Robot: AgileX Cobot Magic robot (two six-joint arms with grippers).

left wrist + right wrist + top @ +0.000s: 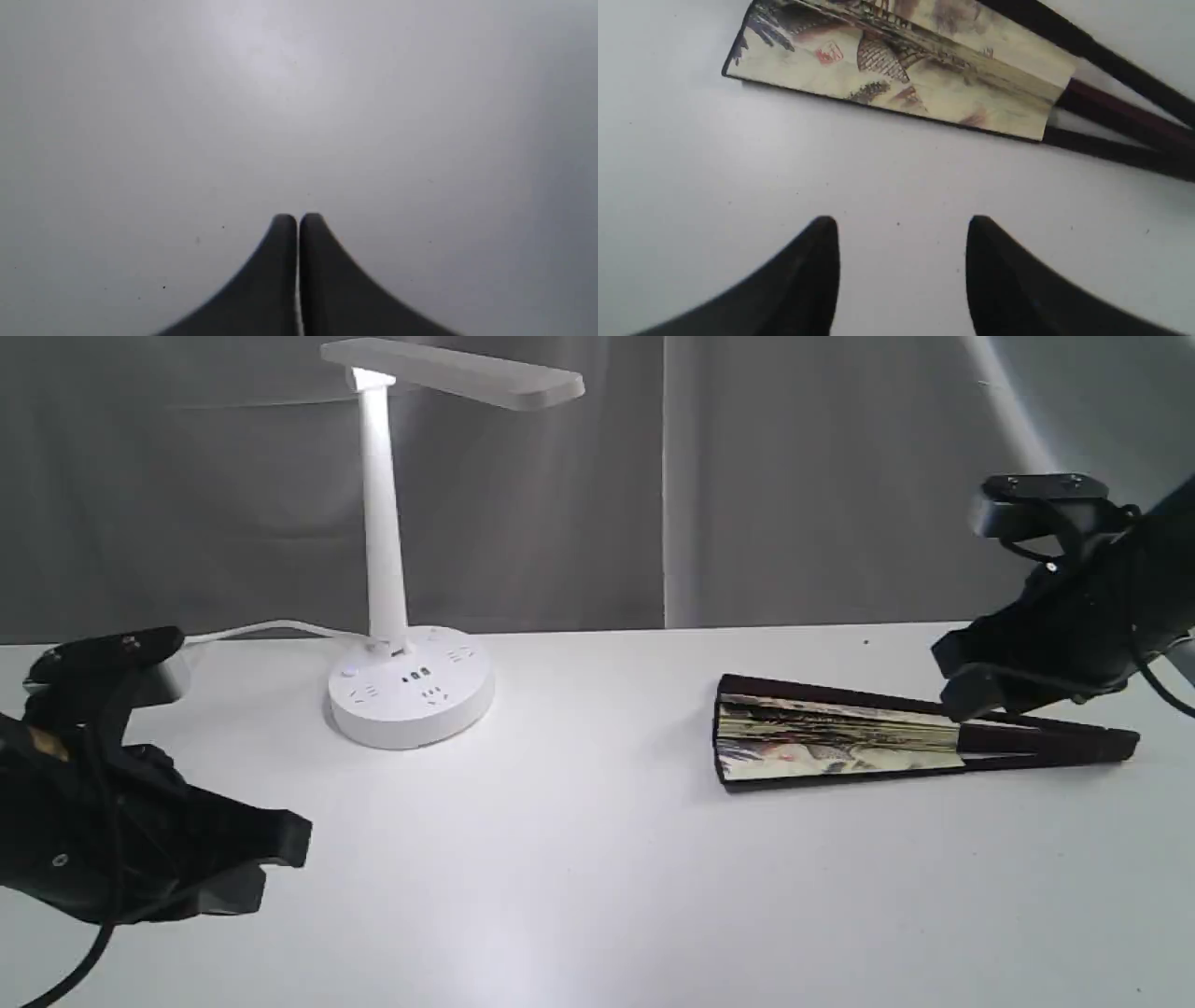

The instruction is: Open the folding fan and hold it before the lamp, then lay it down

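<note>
The fan [840, 742] lies flat on the table [597, 896] near its right edge. It is only cracked into a narrow wedge, with the painted paper toward the middle and the dark ribs running out to the right. The lamp [383, 523] stands well apart, toward the back left corner.

The right gripper [954, 679] hovers well above the table with its jaws spread and nothing between them. The left gripper [275, 863] sits by the front left corner, pressed together and empty.

What worries me is the grab. The fan looks light and the tabletop slick, so a jaw landing on one guard could shove the whole fan sideways instead of catching it. Pinching the pleats could crease or tear the paper. Nothing braces the far guard, so the fan may drag rather than spread.
</note>
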